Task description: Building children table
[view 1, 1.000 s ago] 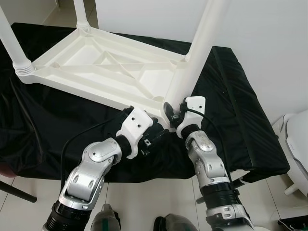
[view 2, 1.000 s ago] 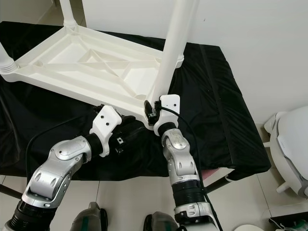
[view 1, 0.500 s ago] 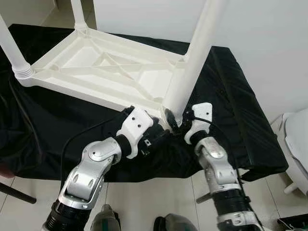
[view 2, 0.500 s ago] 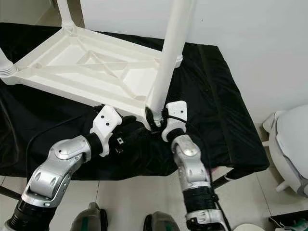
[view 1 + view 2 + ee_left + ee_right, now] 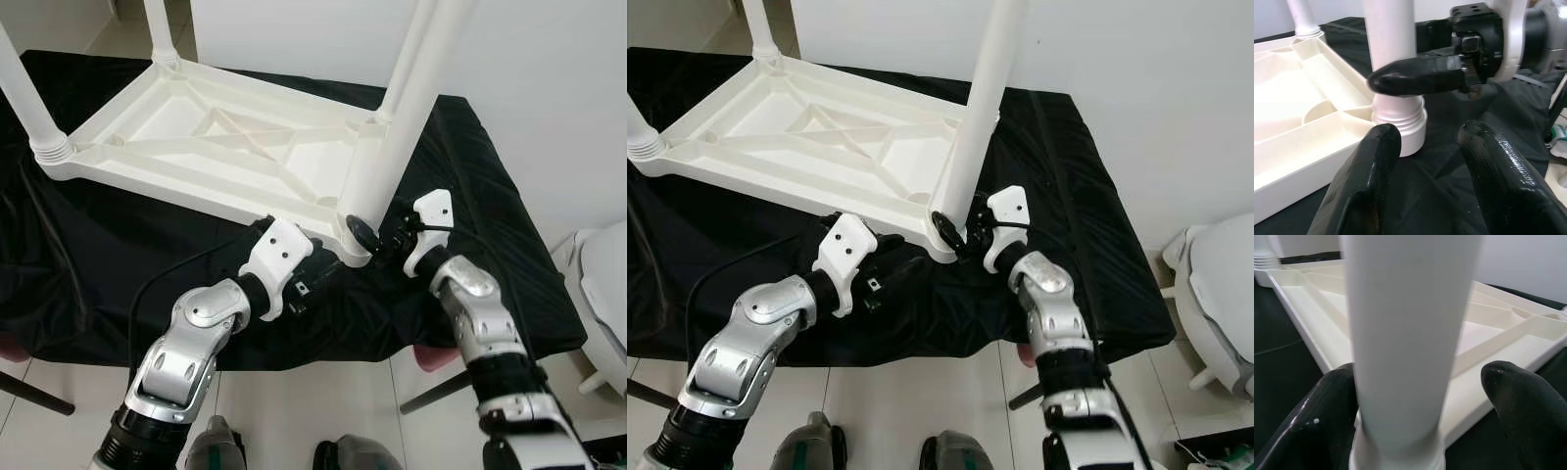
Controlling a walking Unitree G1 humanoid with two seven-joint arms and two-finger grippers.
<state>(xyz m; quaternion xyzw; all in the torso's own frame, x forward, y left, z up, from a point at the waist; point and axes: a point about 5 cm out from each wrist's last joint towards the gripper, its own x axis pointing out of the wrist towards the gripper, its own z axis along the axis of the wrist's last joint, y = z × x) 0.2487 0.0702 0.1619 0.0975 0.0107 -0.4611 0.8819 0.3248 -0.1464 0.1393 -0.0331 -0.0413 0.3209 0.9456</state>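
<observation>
A white plastic children's table (image 5: 196,137) lies upside down on a black cloth. Its near right leg (image 5: 411,88) stands up from the corner socket, with a ribbed collar (image 5: 1400,127) at the base. My right gripper (image 5: 372,233) is open and straddles the foot of this leg from the right. One finger (image 5: 1327,421) lies against the leg, the other (image 5: 1528,406) stands clear of it. My left gripper (image 5: 1430,134) is open just in front of the same corner, low over the cloth, holding nothing. In the left wrist view a right finger (image 5: 1415,81) crosses the leg.
Three more legs rise at the near left and both back (image 5: 162,34) corners. The cloth-covered stand (image 5: 470,196) ends to the right of my right arm. A white wall is behind it, and a white rounded object (image 5: 602,284) stands on the tiled floor to the right.
My right arm has swung from in front of the corner to its right side, the gripper staying at the leg's base. The left arm has barely moved.
</observation>
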